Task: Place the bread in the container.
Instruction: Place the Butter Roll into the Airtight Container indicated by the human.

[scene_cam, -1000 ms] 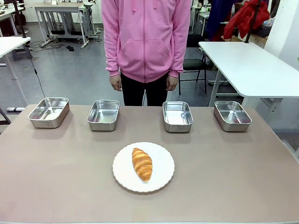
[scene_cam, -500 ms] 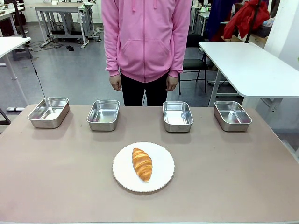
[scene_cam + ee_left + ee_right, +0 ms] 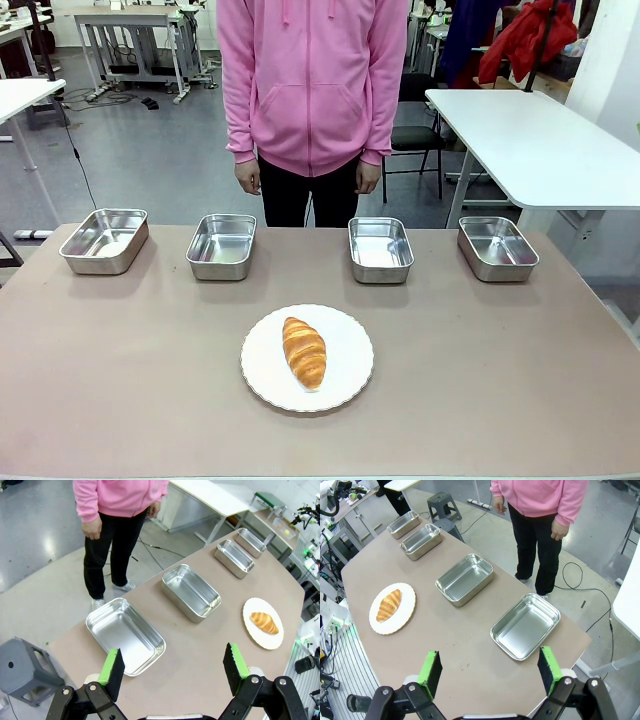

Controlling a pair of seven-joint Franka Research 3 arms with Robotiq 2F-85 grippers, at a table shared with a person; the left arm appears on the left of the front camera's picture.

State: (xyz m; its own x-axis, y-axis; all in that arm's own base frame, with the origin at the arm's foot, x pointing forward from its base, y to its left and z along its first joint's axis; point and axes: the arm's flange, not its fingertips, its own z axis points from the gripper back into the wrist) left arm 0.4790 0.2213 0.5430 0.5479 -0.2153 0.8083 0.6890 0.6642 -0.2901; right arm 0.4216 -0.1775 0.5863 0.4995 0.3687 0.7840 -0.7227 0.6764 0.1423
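**Bread on the plate, both grippers spread wide above the table ends**

The bread (image 3: 304,352) lies on a round white plate (image 3: 348,350) near the middle of the table (image 3: 120,390), on the robot's side. Its length runs roughly from the robot towards the far side, a little slanted. It touches nothing but the plate.

Beyond the plate, four steel pans stand in a row along the far edge: the leftmost pan (image 3: 100,262), the second pan (image 3: 218,270), the third pan (image 3: 381,274) and the rightmost pan (image 3: 495,272). They stand well apart from one another, and each shows a bare, shiny bottom. The plate sits in front of the gap between the second and third. The four look alike, and I cannot tell which one is meant for the bread.

The left gripper (image 3: 172,655) hangs high over the table's left end, short of the leftmost pan. Its jaws are spread wide with nothing between them. The right gripper (image 3: 488,655) hangs high over the right end, short of the rightmost pan. Its jaws are also spread wide and grip nothing.

A person (image 3: 312,90) in a pink hooded top stands at the far side, behind the gap between the second and third pans. Their arms are down and their hands (image 3: 247,178) are at their sides, away from the table. A grey stool (image 3: 25,672) stands on the floor near the table's left end.
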